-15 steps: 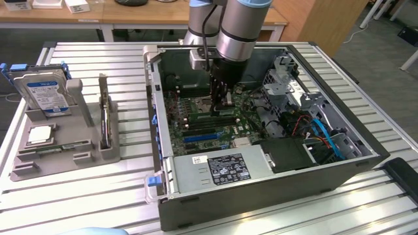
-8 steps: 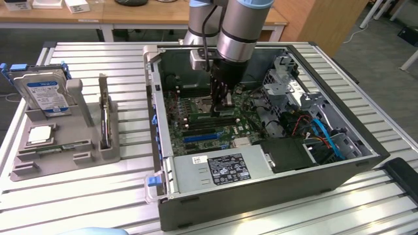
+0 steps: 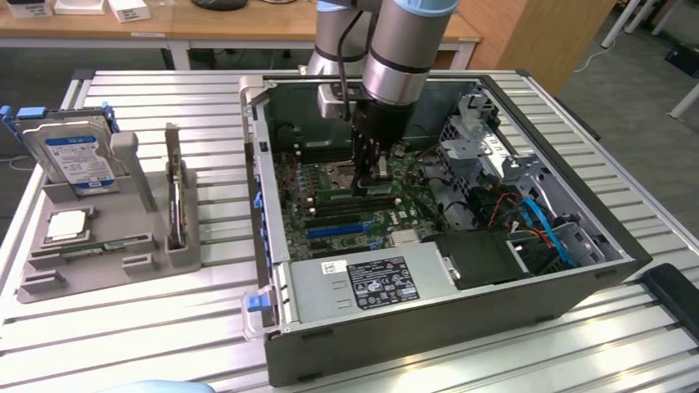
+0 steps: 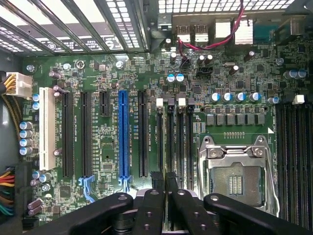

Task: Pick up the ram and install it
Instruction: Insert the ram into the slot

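Observation:
Another ram (image 3: 104, 246), a narrow green stick, lies flat in the grey holder (image 3: 164, 258) at the exterior view's left, outside the computer case. My gripper (image 3: 377, 182) holds the ram to be installed, lowered inside the open case over the motherboard (image 3: 327, 209). In the wrist view my gripper (image 4: 164, 178) has its black fingers (image 4: 157, 182) pressed close together, and the thin edge of the ram shows between them. They hang over the four black memory slots (image 4: 175, 137), beside the open processor socket (image 4: 235, 178). The slots look empty.
The holder also carries a blue-labelled hard drive (image 3: 78, 160), a square silver chip (image 3: 68, 225) and an upright card (image 3: 173, 192). Inside the case are the power supply (image 3: 372, 282), drive cages (image 3: 480, 131), blue and red cables (image 3: 541, 221) and a blue expansion slot (image 4: 123, 132).

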